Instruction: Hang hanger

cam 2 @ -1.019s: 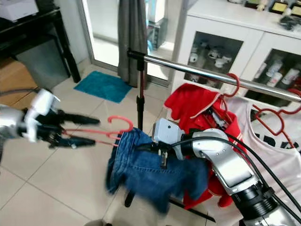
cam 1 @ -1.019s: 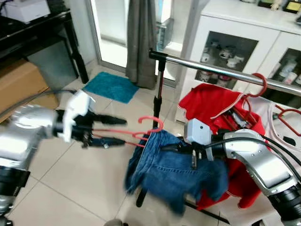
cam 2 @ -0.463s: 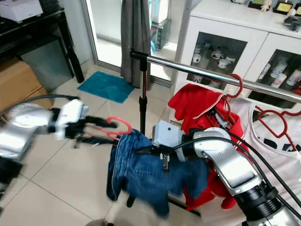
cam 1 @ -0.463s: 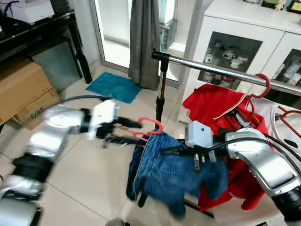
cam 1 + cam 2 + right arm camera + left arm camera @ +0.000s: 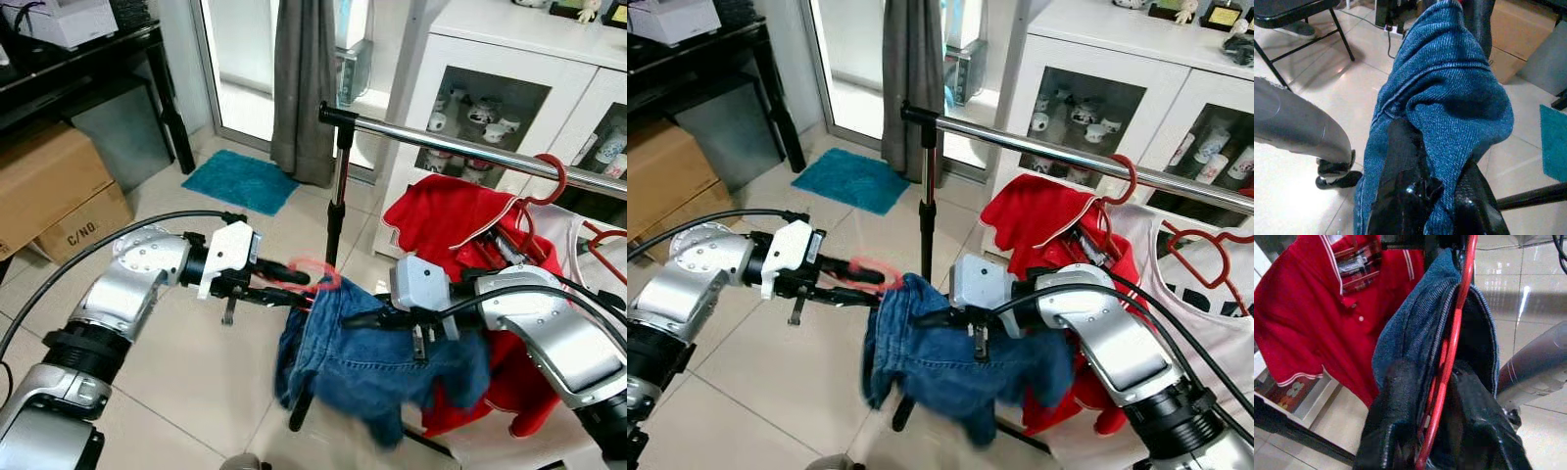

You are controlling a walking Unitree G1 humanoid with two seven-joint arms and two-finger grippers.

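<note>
Hanger (image 5: pixel 1449 347) between left end effector's open fingers; right end effector (image 5: pixel 358 318) clamps jeans (image 5: pixel 377 367).

The left claw (image 5: pixel 877 286) reached in from the left, still open around the red hanger (image 5: pixel 869 273), whose hook looked blurred. Blue jeans (image 5: pixel 950 367) hung draped over it, and the right claw (image 5: pixel 921 319) gripped the denim from the right. Behind ran the steel rail (image 5: pixel 1068 157) on its black post (image 5: pixel 926 211), carrying a red shirt (image 5: pixel 1038 220). A teal mat (image 5: pixel 844 180) lay on the tiled floor (image 5: pixel 774 382).
</note>
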